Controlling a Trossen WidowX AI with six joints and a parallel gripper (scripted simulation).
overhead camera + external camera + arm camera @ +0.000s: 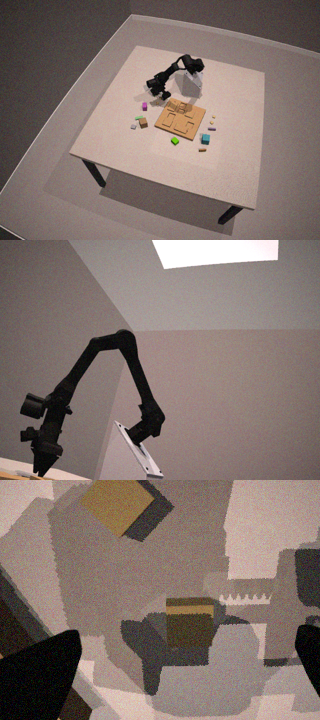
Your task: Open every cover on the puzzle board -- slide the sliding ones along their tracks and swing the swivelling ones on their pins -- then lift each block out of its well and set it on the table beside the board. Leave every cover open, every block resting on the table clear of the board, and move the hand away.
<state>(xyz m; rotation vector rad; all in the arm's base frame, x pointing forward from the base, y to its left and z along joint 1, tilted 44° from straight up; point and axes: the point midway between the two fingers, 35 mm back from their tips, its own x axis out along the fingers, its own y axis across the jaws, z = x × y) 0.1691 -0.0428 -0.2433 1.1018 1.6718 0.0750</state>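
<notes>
Two small yellowish blocks, one (190,630) between the wide-open, empty fingers (38,473), the other (157,103) (118,504) nearby, rest on the table (113,139) (58,472) beside the board (178,121) (10,476), light and stiff (I'd guess), best pinched by opposite sides.

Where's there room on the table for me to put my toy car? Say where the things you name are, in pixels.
There's a wide bare patch between the green block (174,140) and the table's front edge. Another lies right of the purple stick (211,128). It's crowded by the open gripper (161,97), with two yellowish blocks (190,630) near it, and where the brown cube (143,122) meets the green strip (139,118).
</notes>
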